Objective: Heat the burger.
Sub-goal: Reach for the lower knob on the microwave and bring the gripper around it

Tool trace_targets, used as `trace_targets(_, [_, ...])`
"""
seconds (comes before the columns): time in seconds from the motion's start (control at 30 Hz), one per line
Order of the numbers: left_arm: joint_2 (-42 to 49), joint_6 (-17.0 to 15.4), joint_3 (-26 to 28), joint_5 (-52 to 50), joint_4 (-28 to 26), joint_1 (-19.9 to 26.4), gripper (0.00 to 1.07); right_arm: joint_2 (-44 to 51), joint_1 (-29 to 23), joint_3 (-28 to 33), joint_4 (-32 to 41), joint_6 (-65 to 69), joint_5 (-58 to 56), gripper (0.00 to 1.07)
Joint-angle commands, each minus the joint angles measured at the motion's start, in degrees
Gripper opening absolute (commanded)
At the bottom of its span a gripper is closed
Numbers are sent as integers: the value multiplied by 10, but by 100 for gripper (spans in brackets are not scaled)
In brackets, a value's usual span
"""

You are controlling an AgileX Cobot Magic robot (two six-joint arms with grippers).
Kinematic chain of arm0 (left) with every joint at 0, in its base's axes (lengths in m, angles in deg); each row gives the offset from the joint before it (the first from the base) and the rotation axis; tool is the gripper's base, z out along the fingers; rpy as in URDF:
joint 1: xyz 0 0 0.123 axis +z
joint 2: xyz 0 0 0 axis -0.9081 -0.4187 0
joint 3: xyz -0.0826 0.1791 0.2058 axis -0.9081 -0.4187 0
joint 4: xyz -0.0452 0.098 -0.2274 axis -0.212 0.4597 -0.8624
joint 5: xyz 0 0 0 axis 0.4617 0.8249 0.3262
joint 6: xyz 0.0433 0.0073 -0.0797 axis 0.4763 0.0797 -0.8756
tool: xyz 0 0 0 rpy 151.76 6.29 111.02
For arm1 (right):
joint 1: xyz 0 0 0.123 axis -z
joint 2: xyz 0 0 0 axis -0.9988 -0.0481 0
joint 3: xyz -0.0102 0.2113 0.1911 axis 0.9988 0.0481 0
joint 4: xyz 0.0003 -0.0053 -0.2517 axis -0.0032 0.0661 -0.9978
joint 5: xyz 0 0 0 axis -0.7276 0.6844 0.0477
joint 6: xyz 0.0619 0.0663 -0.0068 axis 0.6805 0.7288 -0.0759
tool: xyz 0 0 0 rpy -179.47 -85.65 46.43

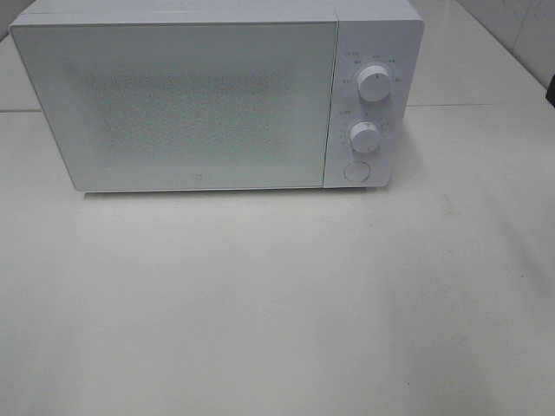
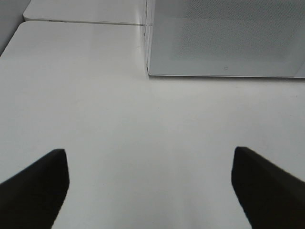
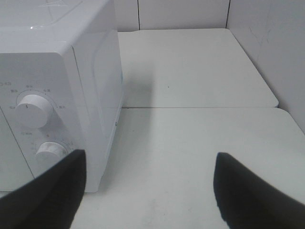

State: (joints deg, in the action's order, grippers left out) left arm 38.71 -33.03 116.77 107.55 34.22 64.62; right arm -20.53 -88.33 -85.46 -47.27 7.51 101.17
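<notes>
Bare white tabletop (image 1: 277, 303) fills the foreground of the high view. At 12 o'clock on it stands one white box-shaped microwave oven (image 1: 173, 104), its door shut (the speckled frosted panel hides the inside). On the control strip at about 1 o'clock sit two round white knobs, one (image 1: 374, 83) above the other (image 1: 365, 137), with one round white button (image 1: 356, 171) beneath them. The left gripper (image 2: 148, 152) hangs over the table in front of the door's lower corner, its two black fingers (image 2: 38, 186) spread wide with nothing between them. The right gripper (image 3: 150, 155) is near the knob end of the oven, its two black fingers (image 3: 252, 191) likewise apart and empty. The burger shows in none of the three views; I cannot tell where it is.
</notes>
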Motion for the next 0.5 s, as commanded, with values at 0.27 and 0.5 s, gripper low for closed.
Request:
trace_targets(0.27, [13,-2,-1,1,-1,2,85,-162,-29,27,34,-58,222,75])
trace_targets(0.5, [13,-2,-1,1,-1,2,85,-235,-136,64,183,-172,350,75])
